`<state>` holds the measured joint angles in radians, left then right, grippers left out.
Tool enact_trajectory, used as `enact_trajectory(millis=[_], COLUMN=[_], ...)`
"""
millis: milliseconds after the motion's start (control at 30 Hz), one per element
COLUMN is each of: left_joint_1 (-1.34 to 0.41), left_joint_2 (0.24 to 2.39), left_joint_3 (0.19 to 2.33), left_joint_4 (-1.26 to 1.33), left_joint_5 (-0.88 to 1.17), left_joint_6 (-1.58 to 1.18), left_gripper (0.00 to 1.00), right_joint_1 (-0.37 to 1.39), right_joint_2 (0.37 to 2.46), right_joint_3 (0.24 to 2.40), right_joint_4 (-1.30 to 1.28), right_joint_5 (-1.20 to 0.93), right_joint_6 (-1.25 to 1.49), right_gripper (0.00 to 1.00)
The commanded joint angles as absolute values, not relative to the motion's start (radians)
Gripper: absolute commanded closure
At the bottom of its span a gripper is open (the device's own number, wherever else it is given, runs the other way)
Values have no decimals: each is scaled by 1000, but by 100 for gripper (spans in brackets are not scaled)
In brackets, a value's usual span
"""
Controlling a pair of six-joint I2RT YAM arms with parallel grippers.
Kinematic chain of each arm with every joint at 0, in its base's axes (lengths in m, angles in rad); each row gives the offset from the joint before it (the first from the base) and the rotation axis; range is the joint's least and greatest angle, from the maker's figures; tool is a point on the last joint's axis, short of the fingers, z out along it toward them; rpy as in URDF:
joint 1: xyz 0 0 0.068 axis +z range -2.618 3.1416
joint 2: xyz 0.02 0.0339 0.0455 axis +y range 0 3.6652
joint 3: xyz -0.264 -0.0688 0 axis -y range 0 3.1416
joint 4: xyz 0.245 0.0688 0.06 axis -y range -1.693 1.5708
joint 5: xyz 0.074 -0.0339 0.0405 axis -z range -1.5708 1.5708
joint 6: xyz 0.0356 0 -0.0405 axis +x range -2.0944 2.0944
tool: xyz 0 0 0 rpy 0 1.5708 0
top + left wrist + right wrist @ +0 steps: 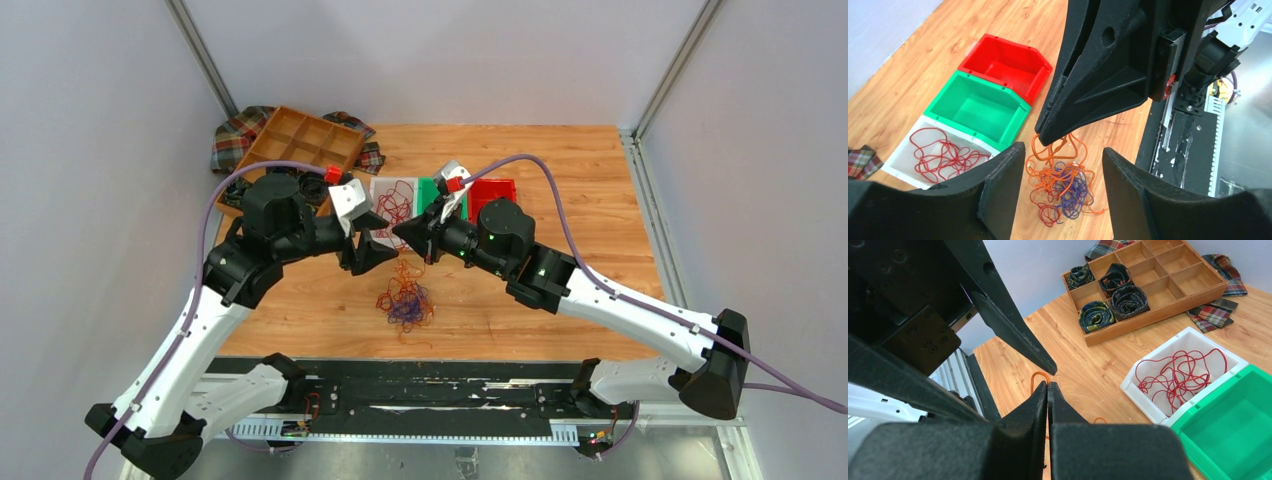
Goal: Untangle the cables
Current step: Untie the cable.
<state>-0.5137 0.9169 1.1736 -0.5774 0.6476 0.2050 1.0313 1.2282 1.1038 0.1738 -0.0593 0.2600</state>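
Note:
The cables (405, 298) are a small clump of orange, purple and red wires (1068, 187) lying on the wooden table. My right gripper (398, 232) is shut on an orange cable loop (1039, 377) at the clump's top, so that strands rise from the pile to its tip (1048, 386). Just to its left, my left gripper (372, 262) hovers above the clump. In the left wrist view that gripper (1063, 167) stands open, with the clump showing below between its fingers and nothing held. More red cables (943, 152) lie in a white bin (898, 167).
Behind the clump stand the white bin (376, 190), a green bin (428, 190) and a red bin (492, 190), the last two empty. A wooden divider tray (305, 140) with dark rolled bundles (1108, 295) lies on plaid cloth (232, 135) at the back left.

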Motion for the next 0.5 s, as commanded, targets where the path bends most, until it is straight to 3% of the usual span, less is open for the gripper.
enact_trajectory(millis=[0, 300, 467], left_joint_1=[-520, -516, -515], left_joint_2=[938, 976, 965], left_joint_3=[1190, 1247, 1259], left_joint_4=[-546, -637, -641], left_joint_5=[688, 695, 684], left_joint_6=[146, 231, 250], left_gripper=[41, 95, 99], right_joint_1=[1025, 1025, 1025], right_joint_2=[1201, 1165, 1158], right_joint_3=[1100, 1056, 1046], right_joint_4=[190, 213, 216], right_joint_5=[-83, -95, -113], right_joint_6=[275, 301, 318], right_gripper=[99, 99, 99])
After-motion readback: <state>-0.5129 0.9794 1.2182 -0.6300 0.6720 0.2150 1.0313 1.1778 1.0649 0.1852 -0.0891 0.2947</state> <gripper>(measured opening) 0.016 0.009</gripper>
